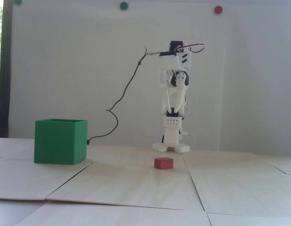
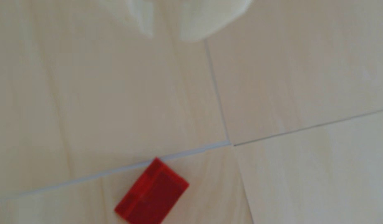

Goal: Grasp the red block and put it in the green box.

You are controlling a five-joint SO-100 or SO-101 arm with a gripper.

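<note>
Pale wooden panels (image 1: 136,186) cover the tabletop, with thin seams between them, and a plain white wall rises behind, marked with round green and red dots near the top. We see a white plastic robot arm (image 1: 174,94) folded upright above its base at the back of the table. Its two-finger gripper (image 2: 167,36) shows only as blurred white tips at the top of the wrist view, with a gap between them, so we judge it partly open and empty. The small matte red rectangular block (image 1: 163,163) lies flat on the wood just in front of the base, untouched. The large matte green cube-shaped box (image 1: 60,142), open at the top, stands well apart to the left in the fixed view. In the wrist view the block sits skewed, so fingers closing on its corners could spin or push it away. A black cable (image 1: 126,89) hangs near the box and might snag during the carry.
</note>
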